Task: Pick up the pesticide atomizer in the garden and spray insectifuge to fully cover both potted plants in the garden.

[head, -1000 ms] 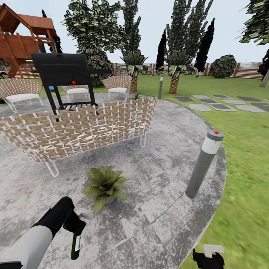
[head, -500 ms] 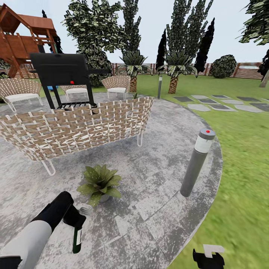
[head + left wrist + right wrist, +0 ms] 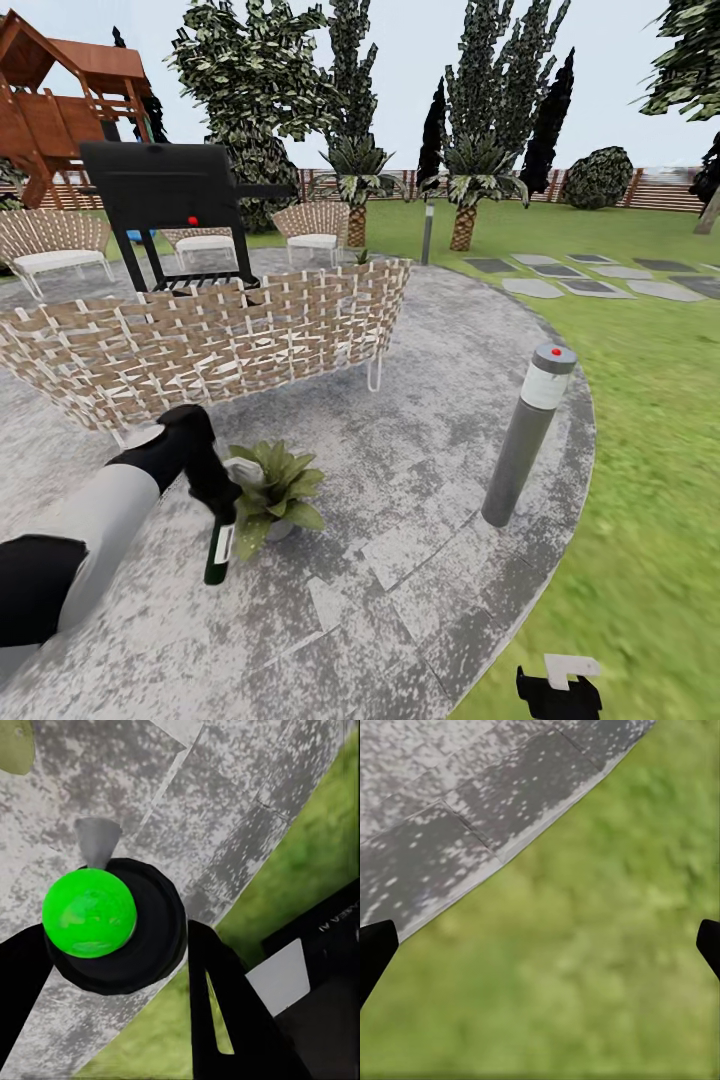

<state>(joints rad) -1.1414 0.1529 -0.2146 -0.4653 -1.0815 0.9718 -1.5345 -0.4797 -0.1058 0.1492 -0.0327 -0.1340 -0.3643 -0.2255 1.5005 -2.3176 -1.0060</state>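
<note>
Pesticide atomizer [image 3: 219, 545] pinched in left tool [image 3: 222, 490], one potted plant [image 3: 272, 493] beside, right tool [image 3: 540, 945] spread.

The left end effector [image 3: 215, 480] grips the atomizer [image 3: 220, 545] by its top, the dark green bottle hanging upright with its white label showing, just beside a potted plant [image 3: 272, 490] on the grey patio [image 3: 420, 440]. A woven sofa [image 3: 200, 345] stands behind the plant, a black grill [image 3: 170, 200] behind that, and three woven chairs [image 3: 315, 228] farther back. A grey bollard light [image 3: 525, 435] stands near the patio's edge by the lawn [image 3: 650, 450]. The right end effector [image 3: 560, 685] shows at the bottom edge over grass.
</note>
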